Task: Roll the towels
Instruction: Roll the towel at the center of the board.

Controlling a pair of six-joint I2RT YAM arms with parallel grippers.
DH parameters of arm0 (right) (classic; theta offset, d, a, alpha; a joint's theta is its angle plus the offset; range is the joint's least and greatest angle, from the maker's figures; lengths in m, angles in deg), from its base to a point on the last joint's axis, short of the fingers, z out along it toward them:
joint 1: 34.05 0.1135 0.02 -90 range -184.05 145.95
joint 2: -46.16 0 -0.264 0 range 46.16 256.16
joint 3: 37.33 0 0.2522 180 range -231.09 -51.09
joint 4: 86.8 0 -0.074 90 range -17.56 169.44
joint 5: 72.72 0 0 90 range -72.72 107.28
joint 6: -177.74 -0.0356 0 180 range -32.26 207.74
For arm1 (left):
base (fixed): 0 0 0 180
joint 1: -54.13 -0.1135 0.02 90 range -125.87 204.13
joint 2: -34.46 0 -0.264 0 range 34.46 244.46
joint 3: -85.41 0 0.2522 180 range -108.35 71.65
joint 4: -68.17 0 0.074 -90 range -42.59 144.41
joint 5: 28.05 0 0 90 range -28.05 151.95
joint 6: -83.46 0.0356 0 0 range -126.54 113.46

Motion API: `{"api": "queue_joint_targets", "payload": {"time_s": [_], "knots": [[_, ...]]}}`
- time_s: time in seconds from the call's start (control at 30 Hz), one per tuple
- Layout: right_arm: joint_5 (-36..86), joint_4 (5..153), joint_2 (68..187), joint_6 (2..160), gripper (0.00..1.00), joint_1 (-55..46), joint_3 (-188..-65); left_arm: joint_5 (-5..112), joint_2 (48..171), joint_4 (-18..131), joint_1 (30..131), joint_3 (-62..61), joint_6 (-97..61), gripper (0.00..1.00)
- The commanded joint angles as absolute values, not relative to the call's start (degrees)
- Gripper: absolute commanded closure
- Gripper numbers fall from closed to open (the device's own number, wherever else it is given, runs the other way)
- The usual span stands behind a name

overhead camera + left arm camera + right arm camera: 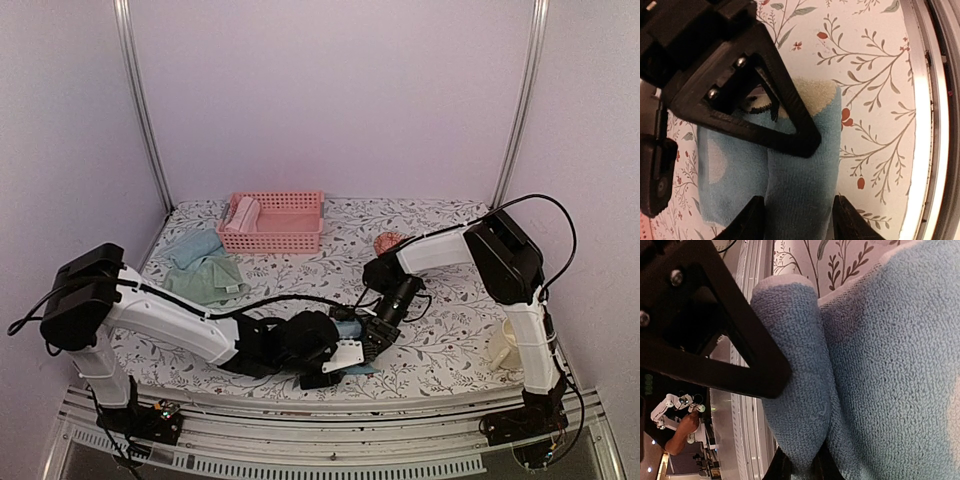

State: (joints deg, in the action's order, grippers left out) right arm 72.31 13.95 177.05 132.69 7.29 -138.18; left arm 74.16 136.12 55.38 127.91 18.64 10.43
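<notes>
Black fingers (752, 222) of the left claw (799, 217) stand parted and released, one on each side of the rolled part of the spotted blue towel (790, 175), which lies on the table (875, 100). The right claw (802, 467) is clenched on the same towel, pinching its fold from the opposite side, so the two claws meet over it.

This towel lies well apart from the pink basket (290, 240), toward the near table edge and a little to the basket's right. The metal edge rail (920, 125) runs near the roll, and open patterned table lies between towel and basket.

A pink towel (242, 213) sits rolled inside the basket at its left end. The light blue towel (193, 247) and sage green towel (207, 280) lie loose off the basket's near left corner.

Each arm slopes down and inward from a raised joint.
</notes>
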Motion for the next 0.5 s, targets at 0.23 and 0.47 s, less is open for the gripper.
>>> {"api": "queue_joint_targets", "payload": {"time_s": [0.23, 0.47], "knots": [[66.2, 14.1, 178.8, 133.2, 0.84, 7.0, -137.9, 72.5, 142.5, 52.6, 128.5, 13.6, 13.9, 0.8], [70.0, 10.3, 171.5, 135.8, 0.6, 5.6, -139.3, 69.5, 141.5, 46.5, 128.5, 13.4, 8.5, 0.95]]}}
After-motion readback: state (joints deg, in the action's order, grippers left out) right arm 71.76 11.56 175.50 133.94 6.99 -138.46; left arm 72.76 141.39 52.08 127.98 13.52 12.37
